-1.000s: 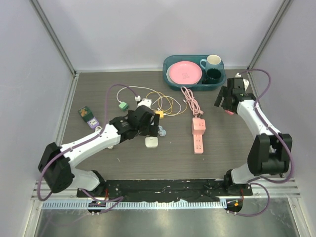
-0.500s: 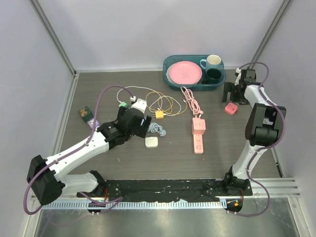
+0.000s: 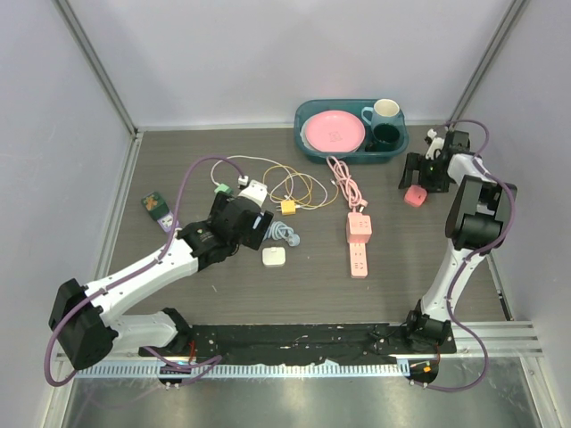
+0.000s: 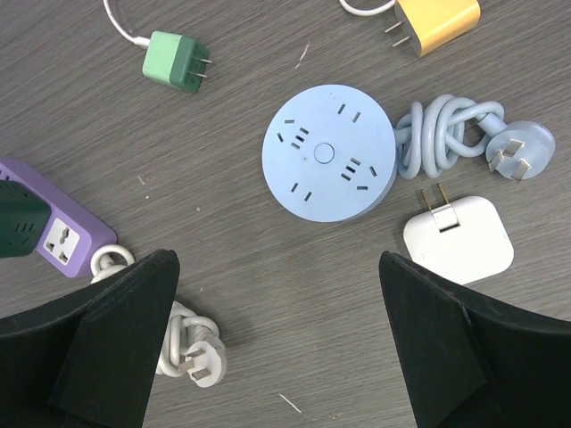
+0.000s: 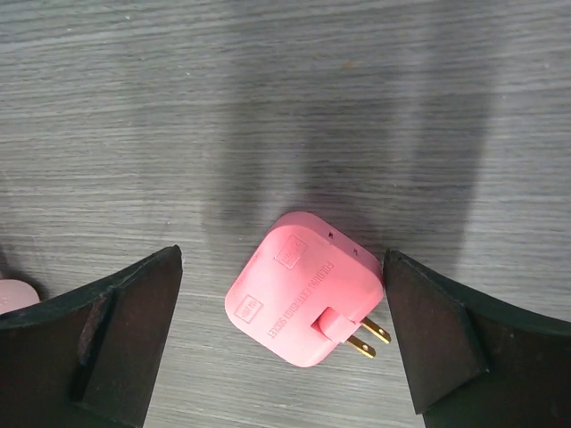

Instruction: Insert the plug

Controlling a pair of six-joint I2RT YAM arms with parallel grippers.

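Note:
A pink folding plug adapter [image 5: 303,290] with two brass prongs lies flat on the table at the far right [image 3: 413,196]. My right gripper [image 5: 284,343] is open just above it, one finger on each side, not touching it. A pink power strip [image 3: 359,241] lies mid-table with its pink cord running back. My left gripper [image 4: 277,348] is open and empty, above bare table just near of a round blue socket [image 4: 328,152].
Near the left gripper lie a blue coiled cord with plug [image 4: 513,152], a white adapter [image 4: 458,239], a yellow plug [image 4: 437,20], a green plug [image 4: 174,61], a purple strip [image 4: 53,236] and a white plug [image 4: 192,352]. A teal tray [image 3: 352,152] holds a plate and mugs.
My right arm folded toward the far right and came down over the pink plug. My left gripper drew back to the left, uncovering the blue cord.

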